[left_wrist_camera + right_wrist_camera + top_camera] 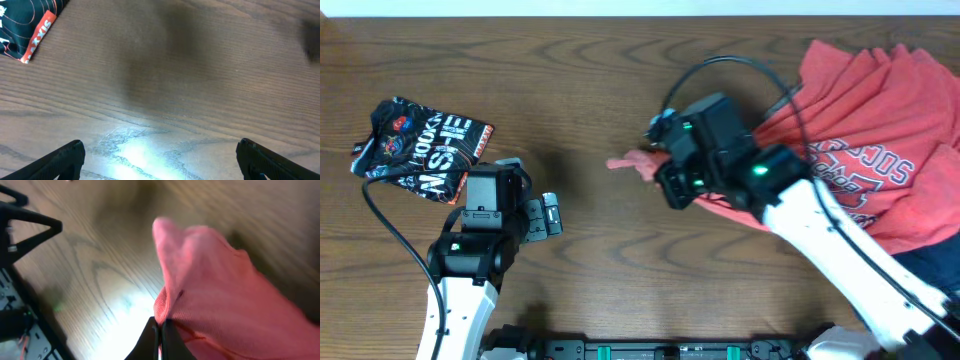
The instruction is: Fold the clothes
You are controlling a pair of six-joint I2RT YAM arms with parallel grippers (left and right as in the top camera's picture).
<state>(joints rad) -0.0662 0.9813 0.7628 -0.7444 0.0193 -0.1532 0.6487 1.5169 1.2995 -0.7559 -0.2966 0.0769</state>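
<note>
Your right arm stretches leftward across the table (600,60), its gripper (161,336) clamped on an edge of the coral-red shirt (880,110) — the bulk lies bunched behind it, at right. Your left gripper (160,147) hangs spread wide over the wood.

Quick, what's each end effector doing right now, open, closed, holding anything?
Left end effector: open, holding nothing.
Right end effector: closed on the coral-red T-shirt.

Three garments on the table (600,60): one red shirt (880,130) toward the right edge, one navy piece (932,262) at that edge, one black printed shirt (420,150) near the left edge. Two grippers: left gripper (160,150), right gripper (161,330).
</note>
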